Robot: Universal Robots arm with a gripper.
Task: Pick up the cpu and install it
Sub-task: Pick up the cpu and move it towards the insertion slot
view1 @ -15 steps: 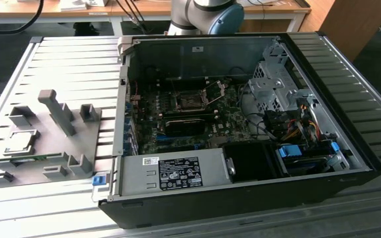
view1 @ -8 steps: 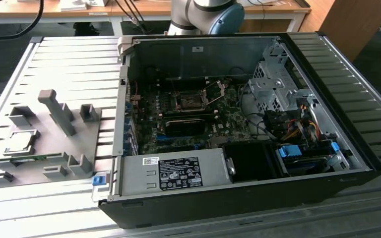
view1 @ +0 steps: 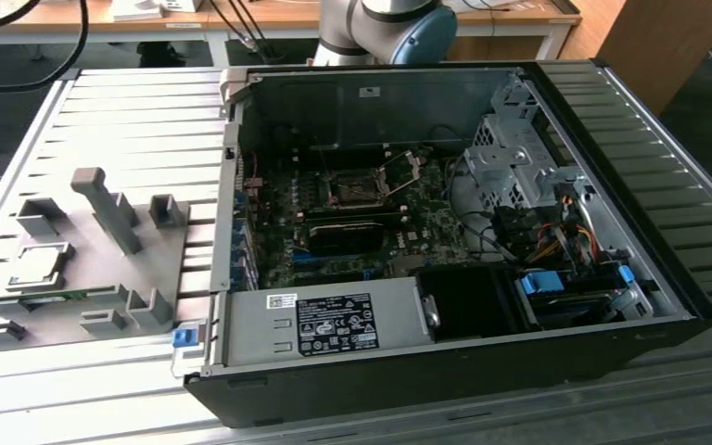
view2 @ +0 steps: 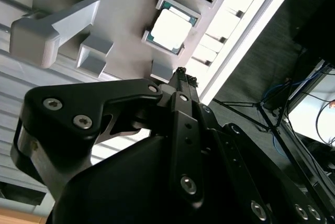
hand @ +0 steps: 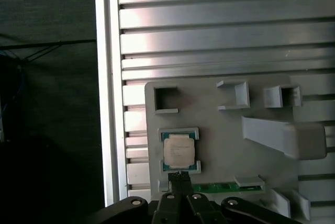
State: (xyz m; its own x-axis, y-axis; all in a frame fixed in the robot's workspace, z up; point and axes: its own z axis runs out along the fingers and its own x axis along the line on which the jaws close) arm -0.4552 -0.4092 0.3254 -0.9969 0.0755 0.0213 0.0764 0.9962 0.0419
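Closest in, the gripper [hand: 180,175] hangs over the grey tray [hand: 220,140], its two slim fingers pressed together with nothing between them. In both wrist views the tips sit just short of the cpu [hand: 179,150], apart from it as far as I can judge. The chip lies flat, silver top up, in its shallow framed nest on the tray; the second wrist view shows it bright and square [view2: 170,29] beyond the fingertip [view2: 180,72]. Just beside the nest, on the gripper's side, lies the green memory stick [hand: 217,187].

In the exterior view the cpu [view1: 37,264] is low on the exterior view's left. The tray rests on the slatted table [view1: 133,111], close beside the open computer case [view1: 369,408]. Deeper in, near the middle of the frame, the dark socket [view1: 359,188] sits on the motherboard [view1: 331,250] with its metal frame raised. Farthest back, at the top edge, stands the arm [view1: 387,23].

My worry is the grip. The chip is thin and smooth, and the nest walls hug it closely. I judge that fingers coming down skewed could land on the frame or the memory stick rather than the chip's edges. They might also tip the chip on its rim. A weak pinch could let it slide out over the case, and a chip set down crooked could harm the socket's contacts.
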